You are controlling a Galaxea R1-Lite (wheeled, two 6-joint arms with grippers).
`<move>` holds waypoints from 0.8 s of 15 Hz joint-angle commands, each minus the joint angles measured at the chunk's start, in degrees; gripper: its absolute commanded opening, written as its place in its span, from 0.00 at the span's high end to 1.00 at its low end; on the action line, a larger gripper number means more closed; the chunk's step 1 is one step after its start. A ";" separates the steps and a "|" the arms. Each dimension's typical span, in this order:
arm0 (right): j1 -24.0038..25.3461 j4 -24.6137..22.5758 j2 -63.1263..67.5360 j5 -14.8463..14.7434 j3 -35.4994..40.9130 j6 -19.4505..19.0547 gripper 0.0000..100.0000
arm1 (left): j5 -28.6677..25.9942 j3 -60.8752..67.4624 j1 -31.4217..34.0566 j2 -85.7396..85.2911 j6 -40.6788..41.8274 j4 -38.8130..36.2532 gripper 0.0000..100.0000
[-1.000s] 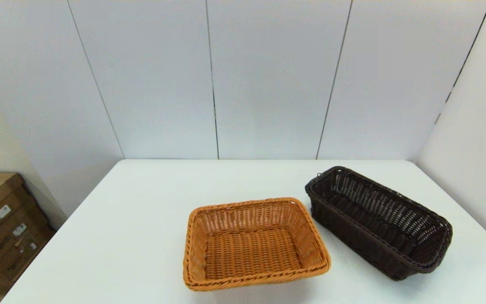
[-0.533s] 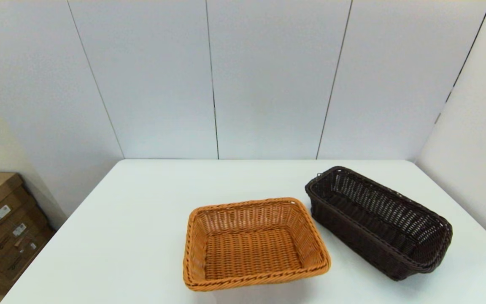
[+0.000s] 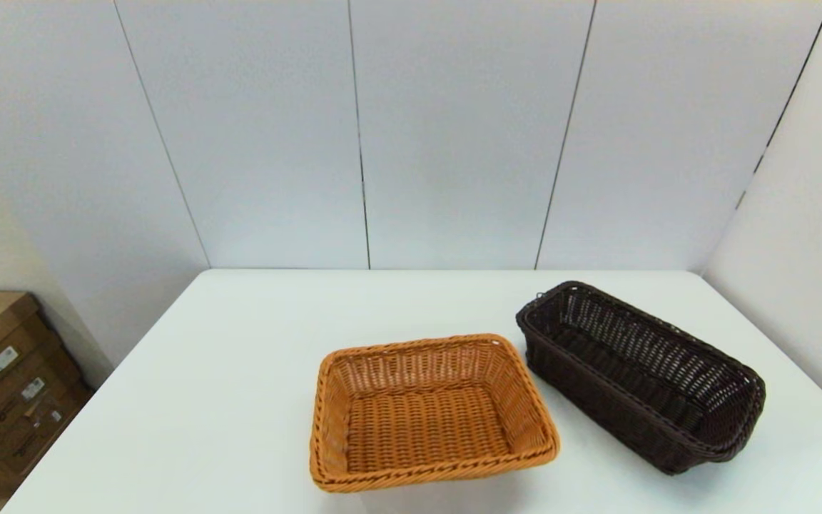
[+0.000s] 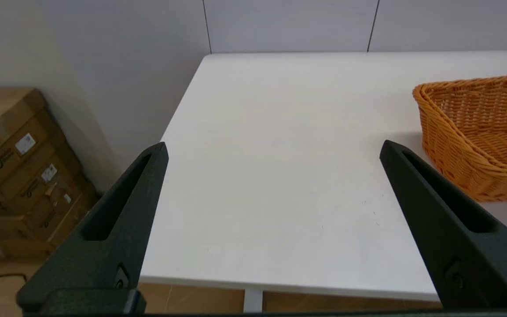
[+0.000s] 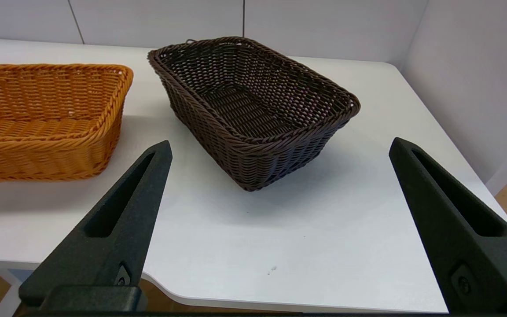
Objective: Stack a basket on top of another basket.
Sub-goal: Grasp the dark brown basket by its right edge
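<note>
Orange wicker makes up the shallow basket (image 3: 429, 410), which sits on the white counter (image 3: 240, 400) near the front, at about 6 o'clock from the middle. The dark brown basket (image 3: 639, 375) is deeper and sits at about 3 o'clock from the orange one. The two are just beside each other, close at one corner, and the brown one is turned at a slant. Both are upright and have nothing in them.

The left end effector (image 4: 273, 147) hangs off the front edge of the counter, at about 8 o'clock from the orange basket, with its fingers spread wide and holding nothing. The right end effector (image 5: 280, 145) hangs off the front edge facing the brown basket, fingers spread wide too, holding nothing.

Brown boxes (image 3: 4, 389) sit on the floor at the far left.
</note>
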 commanded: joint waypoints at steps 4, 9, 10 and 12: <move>0.00 0.07 -0.01 -0.20 -0.08 0.19 0.00 | -3.48 4.15 -0.02 -0.14 0.11 -3.05 0.00; 0.00 0.07 -0.01 -0.29 -0.08 0.45 0.00 | -3.65 4.68 0.07 -0.14 -0.33 -4.89 0.00; 0.00 0.07 -0.01 -0.29 -0.08 0.36 0.00 | -3.65 4.68 -0.02 -0.14 -0.24 -4.89 0.00; 0.00 0.07 -0.01 -0.29 -0.08 0.63 0.00 | -3.48 4.68 -0.02 -0.14 -0.42 -4.89 0.00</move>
